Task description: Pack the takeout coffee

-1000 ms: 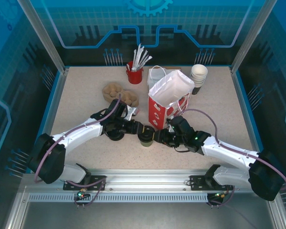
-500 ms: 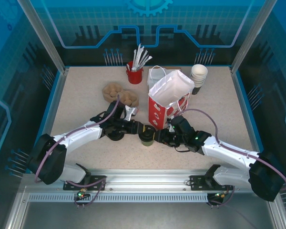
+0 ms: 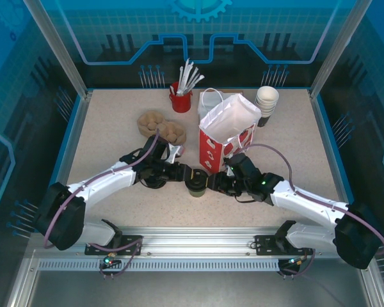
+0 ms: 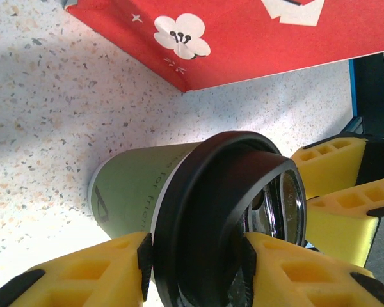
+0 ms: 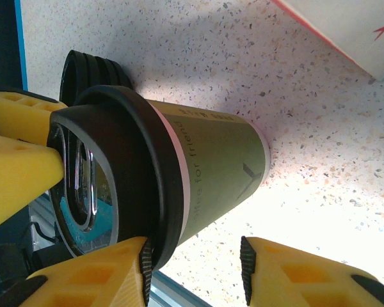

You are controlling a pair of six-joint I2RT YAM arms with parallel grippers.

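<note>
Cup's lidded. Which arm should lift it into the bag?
Right, probably: the right gripper is at the lid, and the bag stands just behind it. The left gripper flanks the lid too.

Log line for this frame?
takeout coffee: lidded, outside bag | left gripper: part open at its lid | right gripper: part open at its lid | bag: upright

Olive-green paper cup with black plastic lid (image 5: pixel 224 160) stands on the speckled beige table (image 5: pixel 320 128). Right gripper (image 5: pixel 193 261): yellow fingers parted, one black pad against the lid rim, other finger clear of the cup wall, table showing in the gap. Left gripper (image 5: pixel 61 133): yellow tips at the lid's top face, contact unclear. Stack of black lids (image 5: pixel 93 64) just behind the cup. White bag corner with red edge (image 5: pixel 365 32) beyond.
</note>
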